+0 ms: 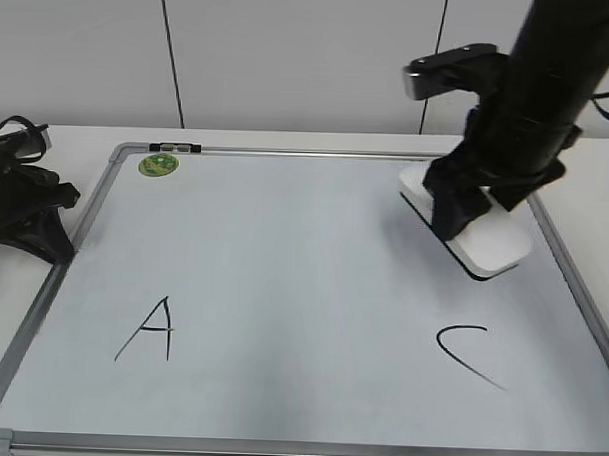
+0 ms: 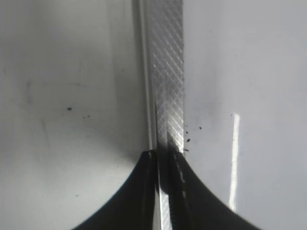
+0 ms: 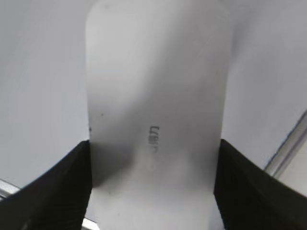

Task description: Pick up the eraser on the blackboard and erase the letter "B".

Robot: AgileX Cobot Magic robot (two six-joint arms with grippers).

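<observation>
Black letter A (image 1: 148, 330), black letter C (image 1: 467, 356) (both hand-drawn), white table (image 1: 77, 140)

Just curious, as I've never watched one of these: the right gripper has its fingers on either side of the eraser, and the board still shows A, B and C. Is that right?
Not quite. The right gripper does straddle the eraser, but the exterior view shows only an A and a C on the board; no B is visible between them.

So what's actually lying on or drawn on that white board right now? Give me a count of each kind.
Black hand-drawn letters: 2, the "A" and the "C"; no "B" shows between them
White eraser: 1, with the right gripper astride it
Round green sticker: 1
Total: 4 on the blackboard
</observation>
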